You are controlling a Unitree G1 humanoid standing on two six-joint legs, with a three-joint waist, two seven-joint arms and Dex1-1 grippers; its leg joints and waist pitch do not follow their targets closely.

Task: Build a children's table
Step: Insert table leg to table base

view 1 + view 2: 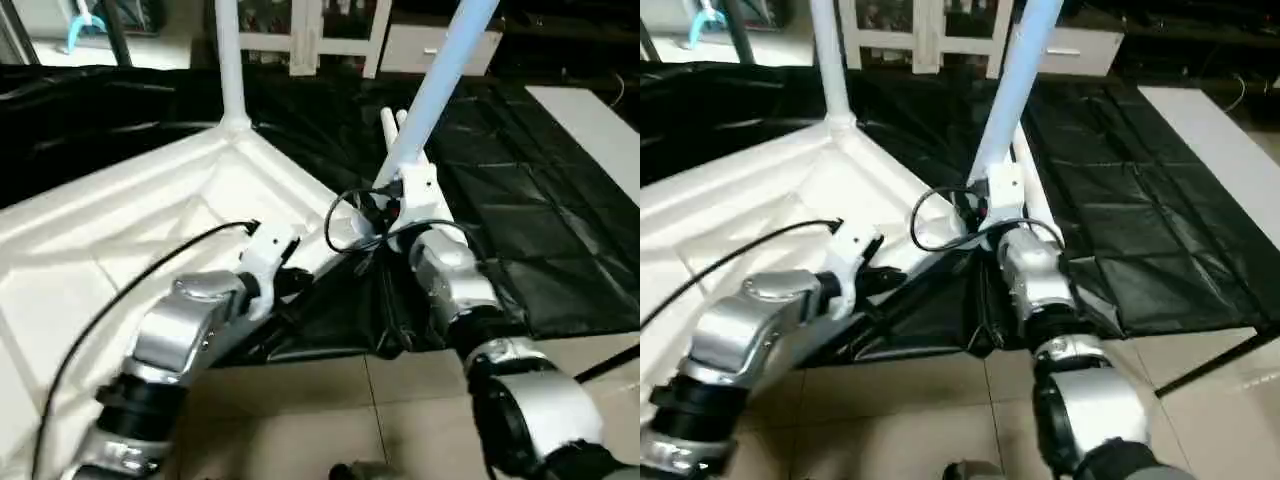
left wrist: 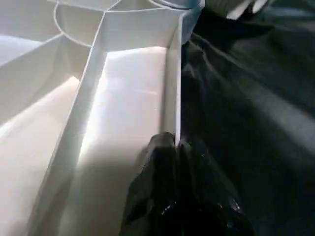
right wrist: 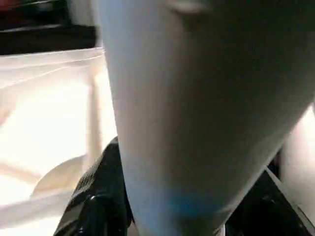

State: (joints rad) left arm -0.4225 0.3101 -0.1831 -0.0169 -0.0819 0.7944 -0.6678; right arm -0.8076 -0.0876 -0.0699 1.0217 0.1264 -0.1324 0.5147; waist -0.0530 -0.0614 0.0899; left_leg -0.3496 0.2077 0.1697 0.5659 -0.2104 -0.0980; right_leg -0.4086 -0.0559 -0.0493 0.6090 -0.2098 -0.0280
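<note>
tabletop (image 1: 120, 230) is seen in the head views lying underside up on black sheeting (image 1: 540, 230), with one leg (image 1: 229, 60) standing upright in its far corner socket. a second leg (image 1: 440, 80) is held tilted near the near corner by the right gripper (image 1: 397, 190). left wrist view – the left gripper (image 2: 176, 147) is pinched shut, its tips against the tabletop's rim wall. right wrist view – the leg is clasped between black fingers (image 3: 98, 196).
</note>
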